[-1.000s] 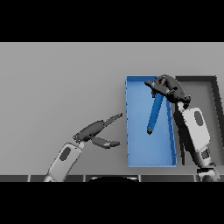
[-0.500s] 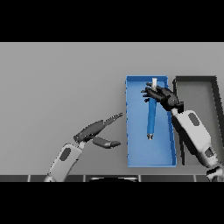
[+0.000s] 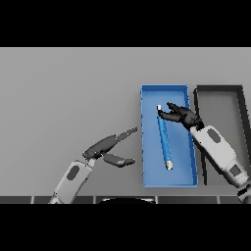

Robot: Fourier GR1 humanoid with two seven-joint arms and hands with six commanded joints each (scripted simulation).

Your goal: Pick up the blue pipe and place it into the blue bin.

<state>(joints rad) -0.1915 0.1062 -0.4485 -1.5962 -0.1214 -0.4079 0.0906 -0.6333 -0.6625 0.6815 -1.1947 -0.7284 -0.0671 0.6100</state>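
Released blue pipe (image 3: 164, 138) now flat in blue bin (image 3: 182, 179), lengthwise, right hand (image 3: 180, 114) spread beside its far end, dark tray (image 3: 241, 99) right, left hand (image 3: 110, 148) relaxed.

Partly hidden or unclear spots around the blue bin (image 3: 167, 182) on the grey bench (image 3: 68, 93).

The right hand (image 3: 182, 115) reaches over the bin, and its fingers (image 3: 169, 116) sit right at the upper end of the blue pipe (image 3: 163, 139); whether they touch that end or rest just beside it cannot be told. The hand and forearm cover part of the bin's right wall and floor. The dark bin (image 3: 219, 90) to the right is partly covered by the right arm, so its lower portion is hidden. The left hand (image 3: 109, 148) shows left of the blue bin; its fingertips near the bin wall are too small to judge for contact.
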